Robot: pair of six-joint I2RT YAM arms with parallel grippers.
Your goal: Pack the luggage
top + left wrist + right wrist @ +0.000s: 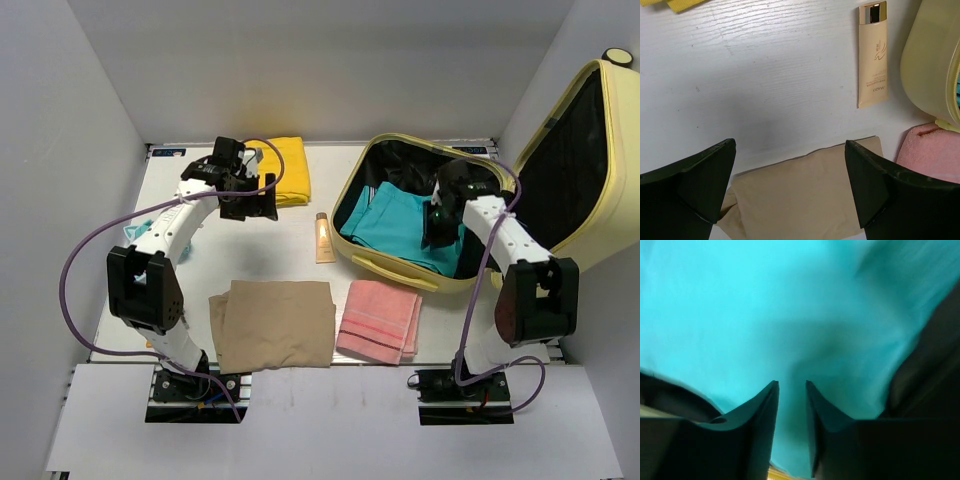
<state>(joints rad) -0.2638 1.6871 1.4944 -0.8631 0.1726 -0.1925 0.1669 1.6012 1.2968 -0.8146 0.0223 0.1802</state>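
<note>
I see one luggage [618,200] open at the counter's [250,250] far right corner, with one teal garment [390,225] inside. My right end effector [791,385] is over it, fingers nearly together; I cannot tell if they pinch it. The left end effector [790,145] is spread wide. On the counter lie one tan cloth [272,325], one pink towel [378,320], one tube [324,238] and one yellow cloth [285,170].

Counted one luggage [615,215], one cream tube [324,238], four cloths: yellow cloth [288,170], tan cloth [275,325], pink cloth [378,320], teal cloth [395,225].
</note>
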